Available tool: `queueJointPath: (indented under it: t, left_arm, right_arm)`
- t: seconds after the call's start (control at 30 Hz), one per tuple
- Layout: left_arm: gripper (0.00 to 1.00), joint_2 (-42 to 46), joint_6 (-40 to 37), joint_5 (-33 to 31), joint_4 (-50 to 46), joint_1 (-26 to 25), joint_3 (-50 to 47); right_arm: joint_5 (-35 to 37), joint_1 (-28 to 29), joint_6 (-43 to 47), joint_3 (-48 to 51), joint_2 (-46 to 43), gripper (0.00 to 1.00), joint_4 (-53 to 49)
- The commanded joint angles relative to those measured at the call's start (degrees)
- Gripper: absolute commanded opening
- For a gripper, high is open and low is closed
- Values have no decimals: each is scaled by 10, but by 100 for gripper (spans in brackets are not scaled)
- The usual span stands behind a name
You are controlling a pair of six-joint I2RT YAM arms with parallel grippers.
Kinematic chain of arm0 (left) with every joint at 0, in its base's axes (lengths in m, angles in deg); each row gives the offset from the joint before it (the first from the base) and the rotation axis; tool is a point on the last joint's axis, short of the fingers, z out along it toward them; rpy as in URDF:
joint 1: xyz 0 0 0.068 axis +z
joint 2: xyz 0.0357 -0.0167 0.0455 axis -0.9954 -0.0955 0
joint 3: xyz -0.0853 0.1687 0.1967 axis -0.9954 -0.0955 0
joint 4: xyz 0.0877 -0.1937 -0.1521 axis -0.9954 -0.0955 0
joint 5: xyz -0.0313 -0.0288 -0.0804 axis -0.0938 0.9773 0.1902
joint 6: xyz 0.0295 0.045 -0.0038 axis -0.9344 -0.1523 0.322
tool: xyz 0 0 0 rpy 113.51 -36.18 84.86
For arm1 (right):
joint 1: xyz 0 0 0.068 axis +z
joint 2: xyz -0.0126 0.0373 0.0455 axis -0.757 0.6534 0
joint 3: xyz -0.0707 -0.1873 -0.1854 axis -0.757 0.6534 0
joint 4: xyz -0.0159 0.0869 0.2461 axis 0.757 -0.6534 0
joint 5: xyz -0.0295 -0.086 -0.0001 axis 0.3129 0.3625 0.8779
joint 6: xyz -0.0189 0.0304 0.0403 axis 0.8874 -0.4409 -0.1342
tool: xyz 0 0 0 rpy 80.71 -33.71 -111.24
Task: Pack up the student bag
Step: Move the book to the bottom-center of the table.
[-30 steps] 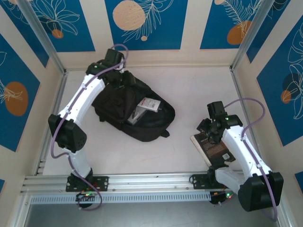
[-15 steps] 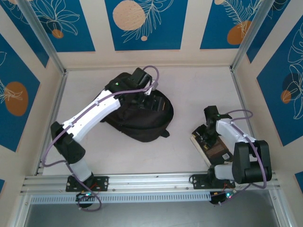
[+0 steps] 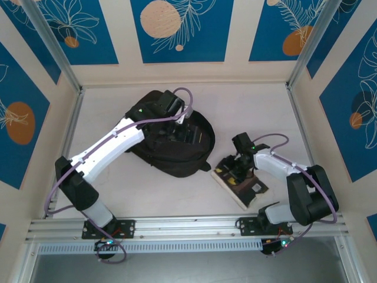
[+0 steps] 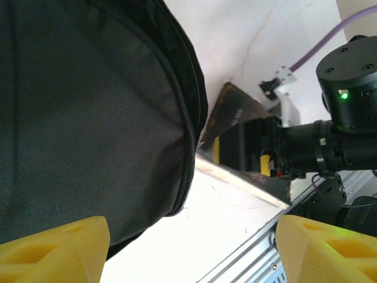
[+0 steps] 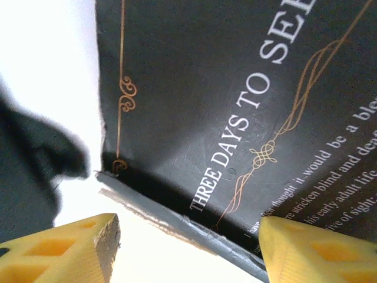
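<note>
Top external: large black fabric backpack point(image 3: 177, 159) lies on tabletop point(image 3: 253, 115); flat dark gold-printed book point(image 3: 244, 187) beside it, unpacked. Left jaws and right jaws wide, empty.

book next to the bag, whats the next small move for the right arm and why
Probably lift the right fingers off the book and move them away to the right. The book lies flat on the table, apart from the bag, and the fingers stand open over its cover with its edge between them, so it isn't gripped and they can come away.
</note>
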Motion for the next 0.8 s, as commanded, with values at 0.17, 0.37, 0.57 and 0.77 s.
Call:
queueJointPath:
  t: [0.17, 0.37, 0.57, 0.77]
  left_arm:
    - [49, -13, 4, 55, 61, -70, -52]
    - [28, -78, -43, 68, 73, -147, -94]
    - [14, -161, -69, 42, 93, -208, -100]
    - [6, -220, -38, 10, 140, -215, -101]
  right_arm:
    - [-23, -75, 73, -30, -149, 68, -56]
    - [99, -133, 97, -50, -130, 71, -105]
    - [108, -201, 147, -63, -37, 73, -66]
    - [63, -257, 149, -79, 57, 75, -86]
